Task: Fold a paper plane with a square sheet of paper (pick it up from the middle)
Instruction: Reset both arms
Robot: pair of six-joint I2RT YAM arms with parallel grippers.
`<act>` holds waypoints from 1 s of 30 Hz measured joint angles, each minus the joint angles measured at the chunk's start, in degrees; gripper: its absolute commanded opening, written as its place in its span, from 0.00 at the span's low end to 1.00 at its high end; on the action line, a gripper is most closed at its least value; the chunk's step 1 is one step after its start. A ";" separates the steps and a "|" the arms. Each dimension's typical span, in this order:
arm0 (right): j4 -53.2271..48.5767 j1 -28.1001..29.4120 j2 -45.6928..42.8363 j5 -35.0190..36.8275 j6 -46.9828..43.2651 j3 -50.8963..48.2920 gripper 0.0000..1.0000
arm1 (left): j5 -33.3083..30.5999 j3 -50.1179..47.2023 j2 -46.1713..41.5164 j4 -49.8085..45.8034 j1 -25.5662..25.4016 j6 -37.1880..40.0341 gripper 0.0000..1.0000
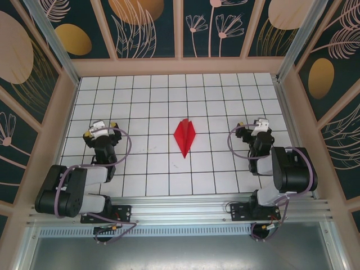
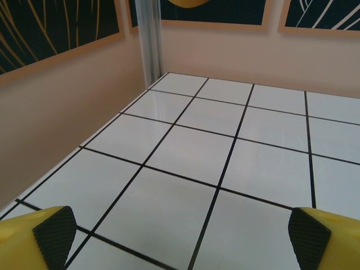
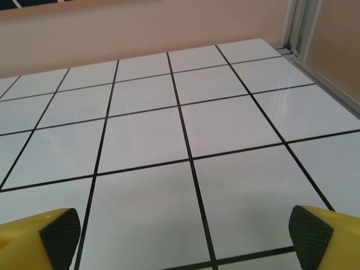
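- From the top external view, we see the red paper plane [image 1: 185,136] lying flat near the middle of the white tiled bench [image 1: 146,101], its longer, narrower tip pointing toward 6 o'clock.
- The left claw [image 1: 97,130] sits at 9 o'clock from the plane and the right claw [image 1: 257,128] at 3 o'clock. Both are well apart from it and neither touches the paper.
- In the left wrist view, we find the left claw [image 2: 183,239] with its jaws spread wide. The yellow fingers with black pads [image 2: 53,236] stand at the lower corners, and between them is bare bench [image 2: 191,152], with the wall at 12 o'clock.
- In the right wrist view, the right claw [image 3: 185,239] likewise stands wide apart and holds nothing. Its black pads [image 3: 309,236] frame bare tiles [image 3: 185,129], with a metal post at 1 o'clock.
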 measured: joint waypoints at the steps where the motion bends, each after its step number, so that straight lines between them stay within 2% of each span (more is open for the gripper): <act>1: 0.50 -0.07 -0.02 -0.04 0.04 0.00 0.99 | 0.79 0.24 1.53 2.23 0.20 0.57 0.99; 7: 1.68 -0.07 -0.02 -0.04 0.04 0.00 0.99 | 7.02 -1.01 8.74 13.79 4.35 0.81 0.99; 9: 1.75 -0.07 0.00 -0.04 0.04 0.00 0.99 | 8.63 -1.90 9.18 15.04 5.03 0.81 0.98; 30: 1.77 -0.07 0.00 -0.04 0.04 0.00 0.99 | 10.45 -1.42 9.38 17.05 5.88 0.33 0.98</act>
